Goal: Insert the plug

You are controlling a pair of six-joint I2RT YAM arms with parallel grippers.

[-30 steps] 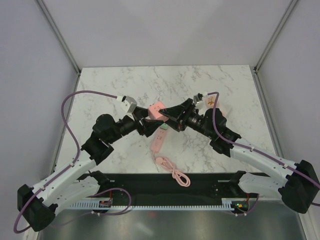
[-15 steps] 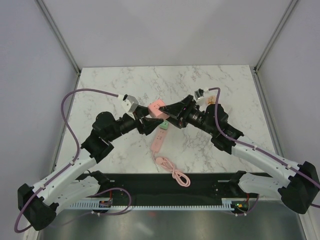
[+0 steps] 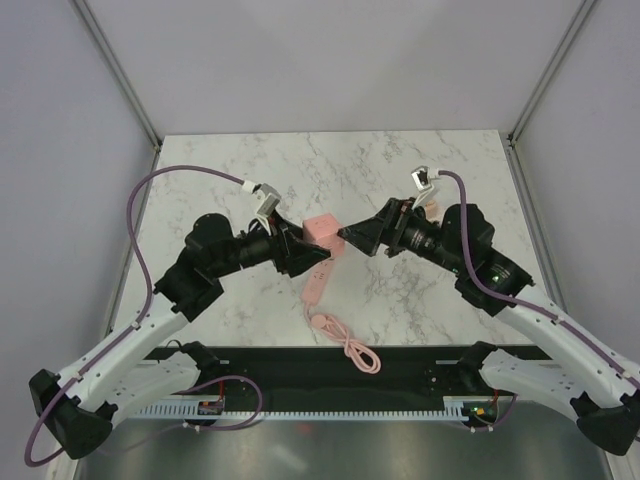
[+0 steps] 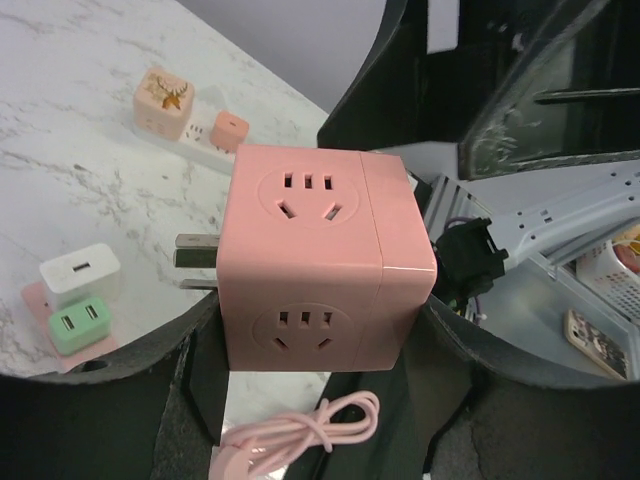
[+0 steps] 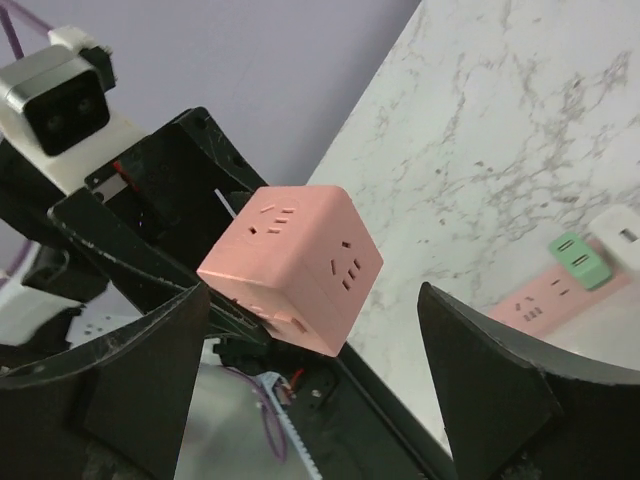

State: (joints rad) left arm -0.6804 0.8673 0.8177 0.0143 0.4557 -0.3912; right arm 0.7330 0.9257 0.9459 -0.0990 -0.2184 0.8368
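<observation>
My left gripper (image 3: pixel 312 240) is shut on a pink cube socket adapter (image 3: pixel 323 231) and holds it above the table. In the left wrist view the cube (image 4: pixel 320 260) sits between my fingers (image 4: pixel 205 370), its metal prongs (image 4: pixel 195 262) pointing left. My right gripper (image 3: pixel 350 236) is open and empty, just right of the cube and apart from it. In the right wrist view the cube (image 5: pixel 295 265) hangs ahead of my open gripper (image 5: pixel 320 370). A pink power strip (image 3: pixel 316 285) lies on the table below; a green plug (image 5: pixel 575 255) and a white plug (image 5: pixel 625 230) sit in it.
The strip's pink cable (image 3: pixel 345 342) lies coiled near the front edge. A second strip with a beige cube (image 4: pixel 165 100) and a small pink plug (image 4: pixel 230 130) lies further right, partly under my right wrist. The table is white marble (image 3: pixel 330 170).
My right gripper has drawn back to the right, away from the cube it was closed in around. The left gripper has shifted the cube slightly right and toward the front.
</observation>
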